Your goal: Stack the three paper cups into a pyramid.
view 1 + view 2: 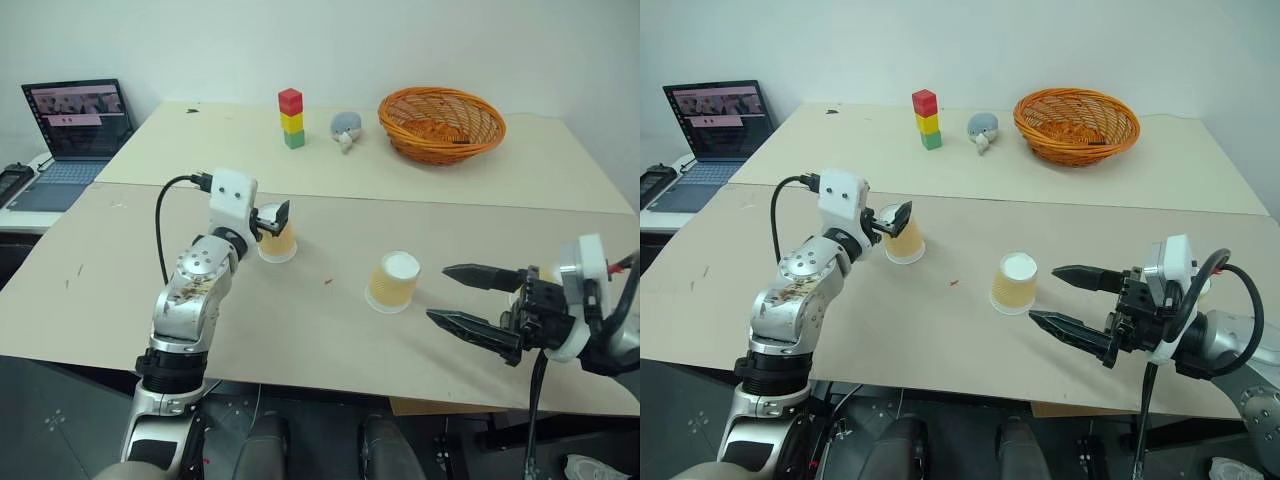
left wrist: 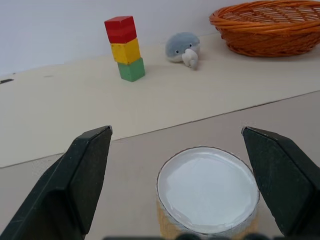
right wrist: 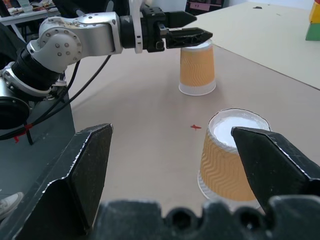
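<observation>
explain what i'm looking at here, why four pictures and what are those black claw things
This is a humanoid robot with two arms, each ending in a gripper of two black fingers. Two pictures come from cameras in its head, looking down over a beige table. The other two come from cameras on its wrists, looking out between the fingers.

Three tan ribbed paper cups stand upside down on the table, one mostly hidden behind the right gripper. The left gripper is open with its fingers either side of the left cup, not clamped on it. The right gripper is open beside the middle cup. Neither holds anything.

At the back are a red, yellow and green block tower, a small grey plush toy, an orange wicker basket and a laptop.
</observation>
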Robot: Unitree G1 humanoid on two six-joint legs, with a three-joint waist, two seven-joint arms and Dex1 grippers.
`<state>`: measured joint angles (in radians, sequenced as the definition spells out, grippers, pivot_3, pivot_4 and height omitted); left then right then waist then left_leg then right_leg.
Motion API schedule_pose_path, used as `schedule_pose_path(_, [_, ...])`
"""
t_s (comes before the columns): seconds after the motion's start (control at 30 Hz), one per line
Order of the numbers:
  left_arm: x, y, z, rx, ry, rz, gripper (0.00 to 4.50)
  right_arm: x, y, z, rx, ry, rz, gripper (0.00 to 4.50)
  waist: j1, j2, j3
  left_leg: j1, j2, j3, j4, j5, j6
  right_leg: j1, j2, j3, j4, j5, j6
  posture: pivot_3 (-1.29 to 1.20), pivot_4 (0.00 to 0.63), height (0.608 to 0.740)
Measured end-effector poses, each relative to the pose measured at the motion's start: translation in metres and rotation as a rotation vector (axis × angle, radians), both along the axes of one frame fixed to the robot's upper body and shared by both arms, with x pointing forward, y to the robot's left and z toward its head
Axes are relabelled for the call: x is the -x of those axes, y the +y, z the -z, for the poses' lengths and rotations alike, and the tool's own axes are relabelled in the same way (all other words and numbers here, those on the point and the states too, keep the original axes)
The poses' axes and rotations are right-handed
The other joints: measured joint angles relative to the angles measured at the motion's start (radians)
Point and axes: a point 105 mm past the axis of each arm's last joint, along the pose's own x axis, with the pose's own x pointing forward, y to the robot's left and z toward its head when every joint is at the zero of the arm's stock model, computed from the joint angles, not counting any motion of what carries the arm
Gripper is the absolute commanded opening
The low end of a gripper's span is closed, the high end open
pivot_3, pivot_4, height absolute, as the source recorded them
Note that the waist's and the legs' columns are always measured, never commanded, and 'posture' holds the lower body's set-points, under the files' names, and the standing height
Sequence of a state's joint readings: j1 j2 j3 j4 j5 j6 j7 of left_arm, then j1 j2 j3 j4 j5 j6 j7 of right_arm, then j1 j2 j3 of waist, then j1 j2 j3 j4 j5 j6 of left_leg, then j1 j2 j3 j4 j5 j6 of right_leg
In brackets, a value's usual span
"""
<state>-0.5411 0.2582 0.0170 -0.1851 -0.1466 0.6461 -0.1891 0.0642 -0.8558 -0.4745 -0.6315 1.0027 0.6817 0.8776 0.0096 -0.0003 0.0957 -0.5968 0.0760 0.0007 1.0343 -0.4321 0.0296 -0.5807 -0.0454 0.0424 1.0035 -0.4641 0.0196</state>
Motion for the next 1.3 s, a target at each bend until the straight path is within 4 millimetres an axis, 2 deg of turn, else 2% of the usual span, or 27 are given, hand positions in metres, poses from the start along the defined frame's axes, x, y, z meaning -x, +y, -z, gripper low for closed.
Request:
schedule_pose_path(0.2, [-0.003,-0.010,0.011,0.050,0.035,0.026,4.42,0.001,0.000,-0.002,0.003,-0.010,0.008,4.50,0.001,0.000,0.000,0.000,0.000,0.000,0.000,0.000,0.000,0.000,0.000,0.000,0.000,0.000,0.000,0.00,0.150,0.640])
schedule_pose_path(0.53, [-0.004,-0.020,0.010,0.074,0.032,0.038,4.42,0.002,-0.004,-0.001,0.003,-0.005,0.026,4.50,0.001,0.000,0.000,0.000,0.000,0.000,0.000,0.000,0.000,0.000,0.000,0.000,0.000,0.000,0.000,0.00,0.150,0.640])
schedule_pose_path(0.57, [-0.004,-0.020,0.012,0.078,0.038,0.035,4.03,0.002,-0.004,-0.001,0.001,-0.005,0.025,4.50,0.001,0.000,0.000,0.000,0.000,0.000,0.000,0.000,0.000,0.000,0.000,0.000,0.000,0.000,0.000,0.00,0.150,0.640])
schedule_pose_path(0.63, [-0.006,-0.019,0.015,0.080,0.050,0.029,3.64,0.003,-0.004,-0.003,-0.006,-0.007,0.022,4.50,0.001,0.000,0.000,0.000,0.000,0.000,0.000,0.000,0.000,0.000,0.000,0.000,0.000,0.000,0.000,0.00,0.150,0.640])
schedule_pose_path(0.67, [-0.006,-0.019,0.017,0.080,0.058,0.025,3.19,0.003,-0.004,-0.004,-0.007,-0.010,0.023,4.50,0.001,0.000,0.000,0.000,0.000,0.000,0.000,0.000,0.000,0.000,0.000,0.000,0.000,0.000,0.000,0.00,0.150,0.640])
schedule_pose_path(0.73, [-0.007,-0.018,0.018,0.082,0.060,0.018,2.62,0.003,-0.005,-0.005,-0.005,-0.014,0.026,4.50,0.001,0.000,0.000,0.000,0.000,0.000,0.000,0.000,0.000,0.001,0.000,0.000,0.000,0.000,0.000,0.00,0.150,0.640])
schedule_pose_path(1.0, [-0.010,-0.018,0.017,0.092,0.064,0.005,2.60,0.003,-0.005,-0.007,-0.004,-0.014,0.020,4.50,0.001,0.000,0.000,0.000,0.000,0.000,0.000,0.000,0.000,0.001,0.000,0.000,-0.001,0.000,0.000,0.00,0.150,0.640])
schedule_pose_path(1.07, [-0.013,-0.019,0.013,0.085,0.057,0.006,2.60,0.003,-0.005,-0.007,-0.005,-0.016,0.020,4.50,0.002,0.000,0.000,0.000,0.000,0.000,0.000,0.000,0.000,0.001,0.000,0.000,-0.001,0.000,0.000,0.00,0.150,0.640])
schedule_pose_path(1.13, [-0.015,-0.024,0.001,0.072,0.024,0.028,2.60,0.003,-0.005,-0.008,-0.005,-0.019,0.020,4.50,0.003,0.000,0.000,-0.001,0.000,0.000,0.000,0.000,0.000,0.001,0.000,-0.001,-0.001,0.000,0.000,0.00,0.150,0.640])
schedule_pose_path(1.2, [-0.015,-0.035,-0.021,0.050,-0.026,0.115,2.60,0.002,-0.004,-0.010,-0.005,-0.028,0.015,4.50,0.003,0.000,0.000,-0.002,0.000,0.001,0.000,0.000,0.000,0.000,0.000,-0.002,-0.002,0.000,0.000,0.00,0.150,0.640])
schedule_pose_path(1.23, [-0.011,-0.045,-0.035,0.010,-0.058,0.226,2.60,0.001,-0.003,-0.012,-0.004,-0.038,0.010,4.50,0.002,0.000,0.000,-0.001,-0.001,0.001,0.000,0.000,0.000,0.000,0.000,-0.001,-0.002,0.000,0.000,0.00,0.150,0.640])
schedule_pose_path(1.3, [0.002,-0.057,-0.043,-0.032,-0.066,0.394,2.60,0.001,-0.003,-0.013,-0.004,-0.043,0.010,4.50,-0.001,0.001,-0.001,0.000,0.000,0.002,-0.001,0.000,0.000,0.001,0.000,-0.001,-0.003,0.000,0.000,0.00,0.150,0.640])
